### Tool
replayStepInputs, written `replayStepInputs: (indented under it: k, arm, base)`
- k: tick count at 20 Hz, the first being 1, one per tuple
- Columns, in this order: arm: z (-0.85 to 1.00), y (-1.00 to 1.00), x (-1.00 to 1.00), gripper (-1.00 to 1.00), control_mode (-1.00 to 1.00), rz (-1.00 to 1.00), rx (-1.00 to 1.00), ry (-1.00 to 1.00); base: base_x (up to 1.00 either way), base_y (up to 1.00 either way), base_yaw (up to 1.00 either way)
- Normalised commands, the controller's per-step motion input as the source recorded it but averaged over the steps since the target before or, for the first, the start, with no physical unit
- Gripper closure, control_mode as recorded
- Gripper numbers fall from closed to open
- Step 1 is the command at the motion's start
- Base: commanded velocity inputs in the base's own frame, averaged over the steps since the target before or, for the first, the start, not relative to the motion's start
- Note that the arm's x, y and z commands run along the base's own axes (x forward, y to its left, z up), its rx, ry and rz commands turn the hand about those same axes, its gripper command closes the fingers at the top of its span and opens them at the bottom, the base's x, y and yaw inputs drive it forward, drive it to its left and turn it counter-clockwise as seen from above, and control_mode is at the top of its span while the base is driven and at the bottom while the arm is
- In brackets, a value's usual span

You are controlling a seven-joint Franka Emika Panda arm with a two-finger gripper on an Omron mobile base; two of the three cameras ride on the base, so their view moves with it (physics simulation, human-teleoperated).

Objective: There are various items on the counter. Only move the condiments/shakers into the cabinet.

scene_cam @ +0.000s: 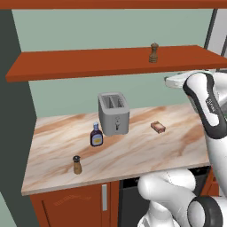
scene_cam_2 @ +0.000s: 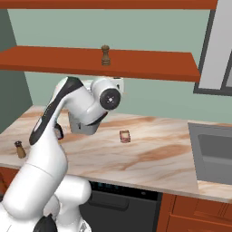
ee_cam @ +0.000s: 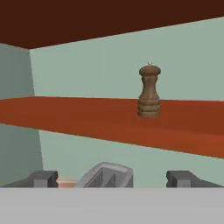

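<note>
The brown turned-wood mill [ee_cam: 149,92] stands upright on the red-brown cabinet shelf [ee_cam: 87,116], ahead of my gripper [ee_cam: 113,179] and apart from it. The gripper is open, its fingertips [ee_cam: 43,178] spread wide with nothing between them. In the left base view the mill [scene_cam: 154,52] is on the shelf [scene_cam: 88,62], and my hand [scene_cam: 176,80] hangs just below the shelf's right part. On the counter [scene_cam: 133,155] stand the dark sauce bottle [scene_cam: 96,135] and, near the front edge, the light-wood shaker [scene_cam: 77,165].
A grey toaster [scene_cam: 113,113] stands mid-counter behind the bottle. A small orange-brown block [scene_cam: 158,127] lies to its right. A sink [scene_cam_2: 213,149] is set into the counter at the far right. A higher shelf [ee_cam: 109,17] hangs above the mill.
</note>
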Motion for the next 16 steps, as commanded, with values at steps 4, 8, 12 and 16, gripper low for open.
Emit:
replayStepInputs:
  k: [4, 8, 12, 16]
  arm:
    - [-0.90, 0.22, -1.00, -1.00, -1.00, 0.00, -0.07, 0.00]
    - [-1.00, 0.59, -1.00, -1.00, -1.00, 0.12, -0.14, 0.06]
    - [-0.93, 0.96, -0.74, -1.00, -1.00, 0.39, -0.08, 0.10]
    - [-0.80, 1.00, -0.18, -1.00, -1.00, 0.55, -0.03, 0.02]
  base:
    - [0.00, 0.00, 0.00]
    - [0.00, 0.00, 0.00]
    - [0.00, 0.00, 0.00]
    - [0.00, 0.00, 0.00]
